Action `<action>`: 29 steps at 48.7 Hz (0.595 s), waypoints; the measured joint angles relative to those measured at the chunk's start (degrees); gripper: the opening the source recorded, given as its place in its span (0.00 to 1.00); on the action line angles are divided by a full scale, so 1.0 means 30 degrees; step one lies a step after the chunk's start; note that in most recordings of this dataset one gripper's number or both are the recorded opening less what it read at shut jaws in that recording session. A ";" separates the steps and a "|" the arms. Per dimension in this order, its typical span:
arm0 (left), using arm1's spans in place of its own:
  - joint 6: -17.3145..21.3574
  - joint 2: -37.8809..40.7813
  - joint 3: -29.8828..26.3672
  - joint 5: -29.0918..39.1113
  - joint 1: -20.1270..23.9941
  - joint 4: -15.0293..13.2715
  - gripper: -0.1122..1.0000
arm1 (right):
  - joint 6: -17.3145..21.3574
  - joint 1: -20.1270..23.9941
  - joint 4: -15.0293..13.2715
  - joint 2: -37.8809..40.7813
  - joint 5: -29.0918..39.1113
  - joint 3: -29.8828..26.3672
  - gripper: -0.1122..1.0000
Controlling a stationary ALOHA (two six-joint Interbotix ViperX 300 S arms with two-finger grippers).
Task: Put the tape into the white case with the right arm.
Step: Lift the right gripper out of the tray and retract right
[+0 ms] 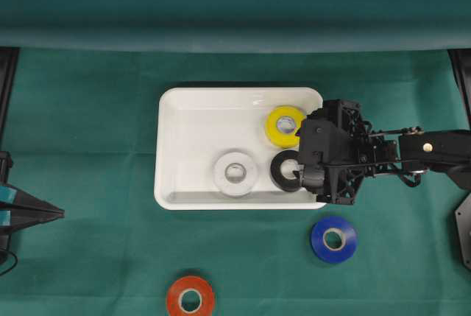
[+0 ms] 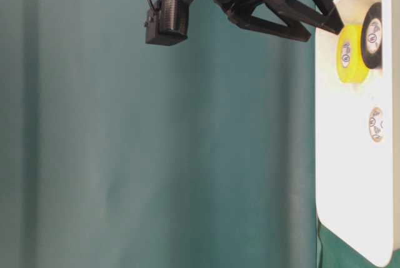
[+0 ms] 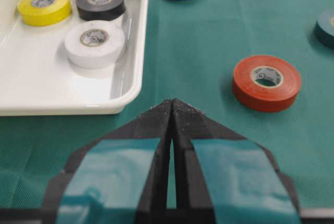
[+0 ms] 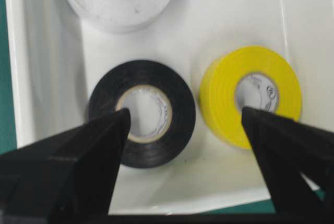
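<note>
The white case (image 1: 184,121) lay at the centre of the green tabletop (image 1: 88,132) with three rolls inside: a white roll (image 1: 235,173) toward 6 o'clock, a black tape roll (image 1: 283,170) just beside it toward 3 o'clock, and a yellow roll (image 1: 283,126) at about 2 o'clock. The right gripper (image 4: 182,125) hung over the case's 3 o'clock rim, its jaws spread wide and gripping nothing, the black roll lying flat on the case floor below them. The left gripper (image 3: 172,110), at 9 o'clock of the tabletop, had its jaws pressed together, empty. A blue roll (image 1: 333,239) and an orange roll (image 1: 190,299) sat on the cloth toward 5 and 6 o'clock.
</note>
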 measured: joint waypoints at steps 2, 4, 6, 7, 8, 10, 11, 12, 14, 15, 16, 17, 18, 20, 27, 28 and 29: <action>0.0000 0.0000 0.0000 0.0000 0.0000 0.0000 0.10 | 0.0029 -0.0029 0.0000 0.0000 0.0000 0.0088 0.64; 0.0000 0.0000 0.0000 0.0029 0.0000 0.0000 0.10 | 0.0000 -0.0029 0.0000 -0.0059 0.0000 0.0205 0.64; 0.0000 0.0000 0.0000 0.0000 0.0000 0.0029 0.10 | 0.0029 -0.0029 0.0000 -0.0117 0.0029 0.0381 0.64; 0.0000 0.0000 0.0000 0.0029 0.0000 0.0000 0.10 | 0.0029 0.0000 0.0000 -0.0205 0.0029 0.0469 0.64; 0.0000 0.0000 0.0000 0.0000 0.0000 0.0000 0.10 | 0.0029 -0.0029 0.0000 -0.0322 0.0029 0.0586 0.64; 0.0000 0.0000 0.0000 0.0000 0.0000 0.0000 0.10 | 0.0000 -0.0029 0.0000 -0.0557 0.0029 0.0879 0.64; 0.0000 0.0000 0.0000 0.0000 0.0000 0.0000 0.10 | 0.0029 -0.0029 0.0000 -0.0762 0.0029 0.1025 0.64; 0.0000 0.0000 0.0000 0.0000 0.0000 0.0000 0.10 | 0.0029 0.0000 0.0000 -0.0967 0.0029 0.1230 0.64; 0.0000 0.0000 0.0000 0.0029 0.0000 0.0000 0.10 | 0.0029 0.0000 0.0000 -0.1406 0.0029 0.1611 0.64; 0.0000 0.0000 0.0000 0.0000 0.0000 0.0000 0.10 | 0.0000 -0.0029 -0.0029 -0.1611 0.0000 0.1758 0.64; 0.0000 0.0000 0.0000 0.0000 0.0000 0.0000 0.10 | 0.0000 0.0000 -0.0029 -0.1787 0.0000 0.1904 0.64; 0.0000 0.0000 0.0000 0.0000 0.0000 0.0000 0.10 | 0.0000 0.0000 0.0000 -0.2021 0.0000 0.2080 0.64; 0.0000 0.0000 0.0000 0.0000 0.0000 0.0000 0.10 | 0.0029 -0.0029 0.0000 -0.2227 0.0000 0.2256 0.64; 0.0000 0.0000 0.0000 0.0029 0.0000 0.0000 0.10 | 0.0029 0.0000 0.0000 -0.2725 0.0000 0.2666 0.64; 0.0000 0.0000 0.0000 0.0000 0.0000 0.0000 0.10 | 0.0088 0.0000 0.0000 -0.4629 -0.0205 0.4131 0.64; 0.0000 0.0000 0.0000 0.0000 0.0000 0.0000 0.10 | 0.0117 0.0000 0.0000 -0.4893 -0.0264 0.4365 0.64; 0.0000 0.0000 0.0000 0.0000 0.0000 0.0029 0.10 | 0.0146 0.0000 0.0000 -0.5186 -0.0322 0.4600 0.64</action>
